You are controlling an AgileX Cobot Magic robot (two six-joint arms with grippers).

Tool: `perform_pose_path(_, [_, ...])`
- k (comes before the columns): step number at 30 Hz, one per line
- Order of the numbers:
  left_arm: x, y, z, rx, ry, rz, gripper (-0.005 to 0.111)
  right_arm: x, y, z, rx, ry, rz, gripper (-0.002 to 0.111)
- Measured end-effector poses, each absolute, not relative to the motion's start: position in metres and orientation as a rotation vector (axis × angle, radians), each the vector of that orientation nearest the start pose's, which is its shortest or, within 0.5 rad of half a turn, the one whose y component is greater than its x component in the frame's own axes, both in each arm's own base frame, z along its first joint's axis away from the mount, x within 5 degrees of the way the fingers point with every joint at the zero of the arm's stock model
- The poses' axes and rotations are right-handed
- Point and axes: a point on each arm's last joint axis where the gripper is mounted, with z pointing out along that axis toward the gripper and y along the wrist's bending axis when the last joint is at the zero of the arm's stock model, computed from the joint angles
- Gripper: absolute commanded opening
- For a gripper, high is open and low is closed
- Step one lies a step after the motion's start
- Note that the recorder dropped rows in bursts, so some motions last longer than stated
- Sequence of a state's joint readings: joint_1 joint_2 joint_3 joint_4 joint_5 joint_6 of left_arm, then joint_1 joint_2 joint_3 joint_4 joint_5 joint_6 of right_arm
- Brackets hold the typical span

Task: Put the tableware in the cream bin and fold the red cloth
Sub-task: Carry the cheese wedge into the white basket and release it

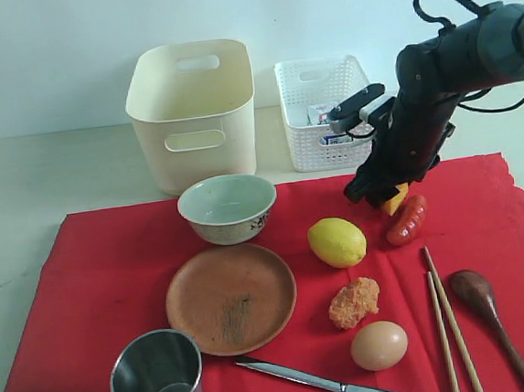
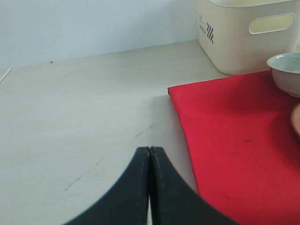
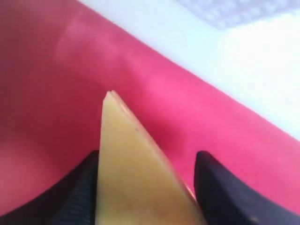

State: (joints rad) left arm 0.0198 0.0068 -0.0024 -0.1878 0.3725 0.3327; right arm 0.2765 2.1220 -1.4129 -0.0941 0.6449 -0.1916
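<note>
1. The red cloth (image 1: 94,266) is big and bright red. It lies spread flat on the pale table (image 1: 22,180), and its right edge is wavy.
2. The cream bin (image 1: 195,110) is tall and smooth with oval handle holes. It stands just behind the cloth's back edge, next to a white basket (image 1: 324,117).
3. On the cloth, a white bowl (image 1: 232,224) sits near the back. A brown plate (image 1: 206,293) is just in front of it, and a steel cup (image 1: 159,379) is at the front left.
4. A knife (image 1: 296,376) lies along the front. The chopsticks (image 1: 442,318) and a dark spoon (image 1: 480,298) lie at the front right.
5. The right gripper (image 3: 147,157) hangs over the back right of the cloth. Its jaws pinch a yellow wedge (image 3: 131,178) from both sides. The dishes are all apart from it, and the chopsticks are the nearest.
6. The left gripper (image 2: 149,149) has its jaws pressed tight together with nothing between them. It is over bare table, just beside a corner of the cloth. The bowl and the bin are farther off.
7. The bottom edge of the outside view cuts off the cup, the knife's end, the chopsticks and the spoon.
8. The right wrist view is blurry. The things in the basket are too small to make out.
</note>
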Motion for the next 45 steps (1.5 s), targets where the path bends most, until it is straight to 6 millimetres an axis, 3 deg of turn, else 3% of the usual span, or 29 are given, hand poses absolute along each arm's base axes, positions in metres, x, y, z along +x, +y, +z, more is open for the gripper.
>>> perform_pose_path(11, [0.053,-0.005,0.181,0.175,1.846,0.06,0.0,0.413,0.117,0.188,-0.601,2.519,0.031,0.0])
perform_pose_path(25, [0.053,-0.005,0.181,0.175,1.846,0.06,0.0,0.433,0.123,0.211,-0.493,2.218,0.069,0.0])
perform_pose_path(29, [0.053,-0.005,0.181,0.175,1.846,0.06,0.0,0.448,0.125,0.217,-0.463,2.183,0.077,0.0])
perform_pose_path(34, [0.053,-0.005,0.181,0.175,1.846,0.06,0.0,0.477,0.134,0.206,-0.468,2.219,0.079,0.0])
perform_pose_path(39, [0.053,-0.005,0.181,0.175,1.846,0.06,0.0,0.506,0.143,0.175,-0.453,2.303,0.109,0.0])
perform_pose_path(45, [0.053,-0.005,0.181,0.175,1.846,0.06,0.0,0.516,0.152,0.152,-0.355,2.386,0.237,0.0])
